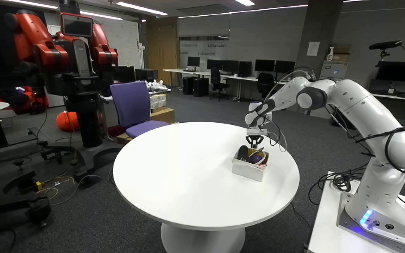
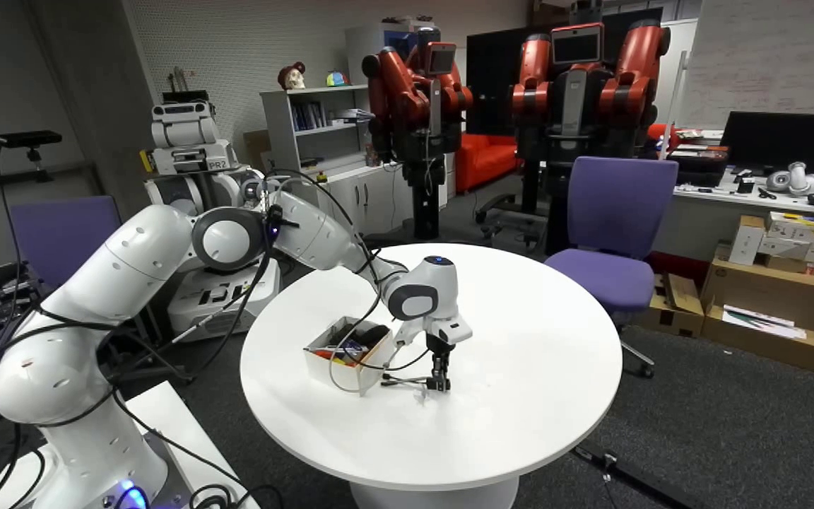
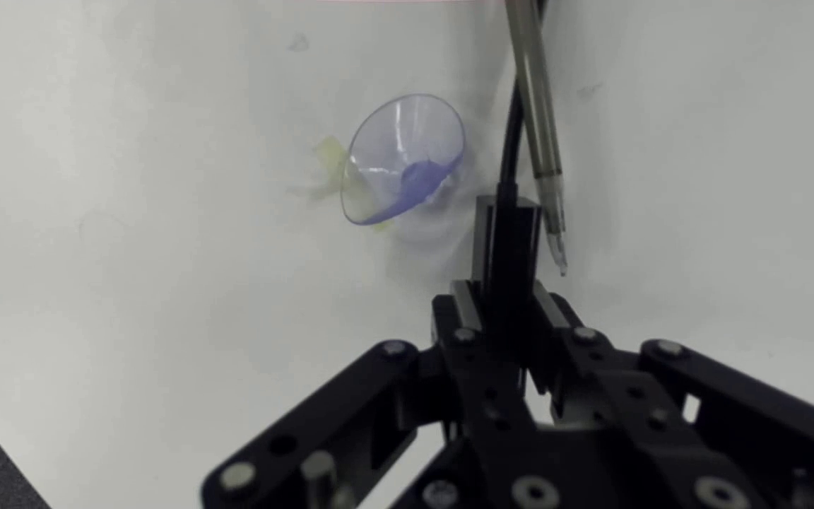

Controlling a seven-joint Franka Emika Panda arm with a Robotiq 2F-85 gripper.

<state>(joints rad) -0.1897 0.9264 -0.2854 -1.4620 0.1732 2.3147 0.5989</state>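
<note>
In the wrist view my gripper is closed around a black block whose thin black stem runs toward the top of the picture. The pads lie along both sides of the block. Beside the stem, partly crossing it, lies a translucent pen-like tube with its tip toward the gripper. A clear purplish suction cup stands tilted to the left, apart from the jaws. In an exterior view the gripper is down at the white table. The box hides the fingertips in an exterior view.
A white open box close to the gripper holds several mixed items, among them a dark purple round thing. Loose cables hang from the arm across the box. A purple chair stands near the table's far side.
</note>
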